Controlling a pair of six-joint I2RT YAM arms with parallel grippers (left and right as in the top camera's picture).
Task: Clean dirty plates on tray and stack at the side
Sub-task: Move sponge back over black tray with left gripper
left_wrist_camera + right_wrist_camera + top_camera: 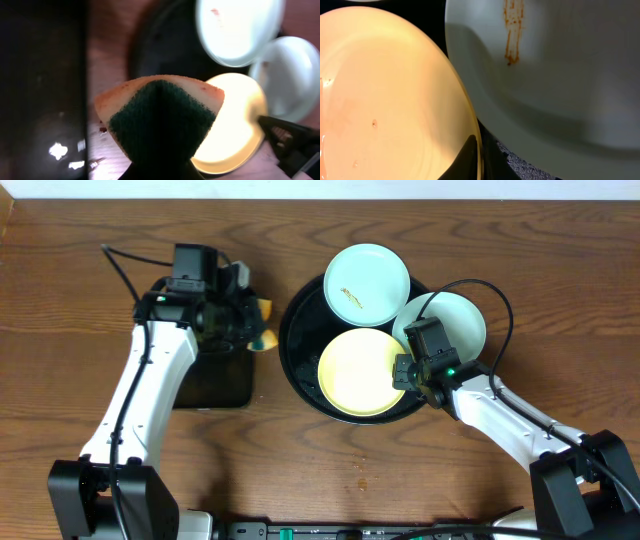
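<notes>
Sponge (160,112) fills the left wrist view, yellow body with the dark green scrub face turned to the lens. It is pinched from below by the left gripper (247,326), fingers pressed into it. From overhead that gripper hangs over the far end of the small rectangular tray (215,385), just left of the round tray (288,345).

Over to the round tray, and all three plates are there. The yellow plate (358,372) lies in the near half. The far blue plate (367,282) laps over the far rim, a thin brown smear (350,295) on it. The right-side blue plate (458,320) hangs out past the right rim, partly under the right arm.

Now the right gripper (402,374): it sits at the yellow plate's right edge, and the right wrist view shows that edge running between the fingers (469,159), which are closed tight on it. Whether the plate is lifted off the tray, I cannot tell. Just beside that edge, the right-side blue plate carries a brown streak (512,35) down its face, and the yellow rim overlaps it.

Bare wood tabletop (80,270) lies on either side of the trays, with no plate stacked there yet.
</notes>
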